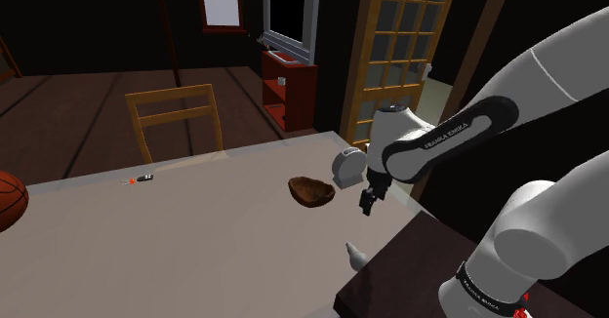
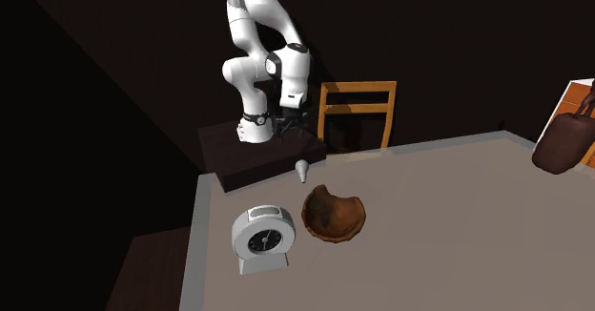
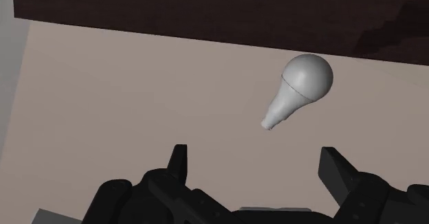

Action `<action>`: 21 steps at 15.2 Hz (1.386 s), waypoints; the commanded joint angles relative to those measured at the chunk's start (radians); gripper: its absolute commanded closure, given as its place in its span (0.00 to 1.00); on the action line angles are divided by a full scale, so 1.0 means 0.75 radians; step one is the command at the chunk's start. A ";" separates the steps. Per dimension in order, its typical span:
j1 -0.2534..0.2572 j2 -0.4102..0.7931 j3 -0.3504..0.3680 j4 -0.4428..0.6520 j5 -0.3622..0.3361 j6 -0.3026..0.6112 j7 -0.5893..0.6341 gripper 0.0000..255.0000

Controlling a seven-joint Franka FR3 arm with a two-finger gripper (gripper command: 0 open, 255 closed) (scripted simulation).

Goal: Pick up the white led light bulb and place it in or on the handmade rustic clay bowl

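Nothing is grasped yet: the hand (image 3: 256, 162) hangs released over the light bulb (image 3: 300, 88), which lies at the desk (image 1: 195, 238) edge beside the stand (image 1: 420, 267), with the bowl (image 1: 311, 191) nearby unfilled.

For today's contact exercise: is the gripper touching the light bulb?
Apart. The wrist view shows table between the open gripper and the light bulb.

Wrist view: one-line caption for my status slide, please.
Open gripper hovers over the beige table, the grey-white light bulb lying untouched ahead of it, beside the dark stand.
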 commanded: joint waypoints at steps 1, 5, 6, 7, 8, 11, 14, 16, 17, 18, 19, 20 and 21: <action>-0.002 0.137 0.006 0.001 -0.007 0.164 0.007 0.00; -0.016 0.417 0.019 0.042 -0.050 0.442 0.039 0.00; -0.020 0.444 0.019 0.043 -0.063 0.468 0.049 0.00; -0.024 0.472 0.018 0.045 -0.078 0.493 0.059 0.00; -0.027 0.499 0.017 0.047 -0.094 0.518 0.071 0.00; -0.032 0.584 0.004 0.057 -0.155 0.591 0.114 0.00; -0.027 0.629 -0.011 0.064 -0.192 0.628 0.141 0.00; -0.027 0.629 -0.011 0.064 -0.192 0.628 0.141 0.00; -0.027 0.629 -0.011 0.064 -0.192 0.628 0.141 0.00; -0.027 0.629 -0.011 0.064 -0.192 0.628 0.141 0.00; -0.027 0.629 -0.011 0.064 -0.192 0.628 0.141 0.00; -0.027 0.628 -0.011 0.064 -0.191 0.628 0.141 0.00; -0.027 0.628 -0.011 0.064 -0.191 0.628 0.141 1.00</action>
